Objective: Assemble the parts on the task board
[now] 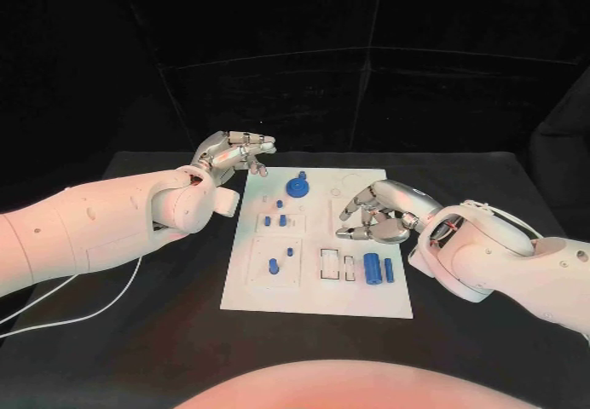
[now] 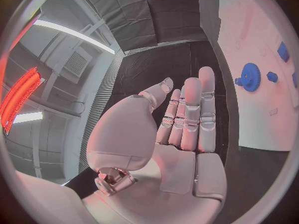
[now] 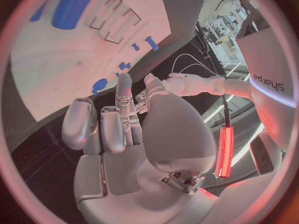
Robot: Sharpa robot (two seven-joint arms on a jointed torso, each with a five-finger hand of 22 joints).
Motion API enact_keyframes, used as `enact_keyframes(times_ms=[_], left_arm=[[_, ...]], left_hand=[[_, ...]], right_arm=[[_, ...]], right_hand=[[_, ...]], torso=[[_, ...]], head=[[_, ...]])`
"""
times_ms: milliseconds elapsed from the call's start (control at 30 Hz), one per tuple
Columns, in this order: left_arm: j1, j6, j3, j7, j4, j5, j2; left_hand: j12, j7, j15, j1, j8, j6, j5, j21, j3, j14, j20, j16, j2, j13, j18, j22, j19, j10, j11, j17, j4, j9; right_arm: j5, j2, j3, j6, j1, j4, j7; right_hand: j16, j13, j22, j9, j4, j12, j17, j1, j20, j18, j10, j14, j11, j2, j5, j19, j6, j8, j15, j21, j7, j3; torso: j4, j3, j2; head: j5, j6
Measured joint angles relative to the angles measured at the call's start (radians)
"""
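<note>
The white task board point(image 1: 317, 294) lies in the middle of the table. On it are a blue gear point(image 1: 299, 186), small blue pegs point(image 1: 281, 220), a blue piece point(image 1: 273, 267) in a left recess and two blue bars point(image 1: 372, 268) at the right. My left hand point(image 1: 234, 154) hovers off the board's far left corner with its fingers stretched out point(image 2: 187, 119) and holds nothing; the gear point(image 2: 250, 76) lies ahead of it. My right hand point(image 1: 378, 213) hangs over the board's right middle, fingers half curled point(image 3: 118, 129), nothing between them. A bar point(image 3: 74, 5) lies nearer me than it, and pegs point(image 3: 151, 43) lie to its left.
The black table point(image 1: 147, 324) runs round the board on all sides. A white cable point(image 1: 86, 317) trails over the table by my left arm. Black curtains close off the back.
</note>
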Motion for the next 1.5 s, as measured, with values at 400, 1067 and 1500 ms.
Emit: enact_keyframes(times_ms=[400, 1067, 1500], left_arm=[[0.0, 0.001, 0.0, 0.0, 0.019, 0.0, -0.011], [0.0, 0.002, -0.002, 0.0, 0.028, 0.0, -0.015], [0.0, 0.003, -0.003, 0.0, 0.026, 0.0, -0.015]], left_hand=[[0.0, 0.0, 0.0, 0.0, 0.003, 0.0, 0.0, 0.0, -0.003, 0.0, 0.0, 0.0, 0.0, 0.001, 0.0, -0.001, 0.0, 0.0, 0.0, -0.001, -0.003, 0.001], [0.004, 0.0, 0.0, 0.0, 0.003, 0.0, 0.0, 0.0, -0.003, 0.0, 0.0, 0.0, 0.0, 0.001, 0.0, -0.001, 0.0, 0.0, 0.0, -0.002, -0.003, 0.001], [0.004, 0.0, 0.0, 0.0, 0.003, 0.0, 0.0, 0.0, -0.003, 0.0, 0.0, 0.0, 0.0, 0.001, 0.0, -0.001, 0.0, 0.0, 0.0, -0.002, -0.003, 0.0]], right_arm=[[0.063, -0.113, -0.012, 0.071, -0.022, 0.047, -0.253], [0.044, -0.084, -0.021, 0.136, -0.058, 0.06, -0.393], [0.019, -0.045, -0.021, 0.148, -0.088, 0.034, -0.399]], right_hand=[[0.075, 0.703, 0.117, 0.045, 0.043, 0.56, 0.175, -0.06, -0.003, -0.015, 0.033, 0.0, -0.011, 0.057, 0.016, 0.032, 0.011, 0.104, -0.01, 0.078, -0.017, -0.125], [0.09, 0.792, 0.123, 0.093, 0.043, 0.61, 0.178, -0.07, -0.009, -0.031, 0.042, 0.0, -0.021, 0.047, -0.012, 0.037, 0.006, 0.151, -0.01, 0.09, -0.025, -0.164], [0.09, 0.805, 0.123, 0.114, 0.04, 0.61, 0.177, -0.046, -0.009, -0.031, 0.042, 0.0, -0.02, 0.047, -0.012, 0.037, -0.008, 0.163, -0.01, 0.096, -0.025, -0.167]], torso=[[-0.0172, 0.0008, -0.002], [-0.0154, 0.0006, -0.002], [-0.0158, -0.0001, -0.001]], head=[[-0.053, 0.016], [-0.056, 0.002], [-0.056, -0.002]])
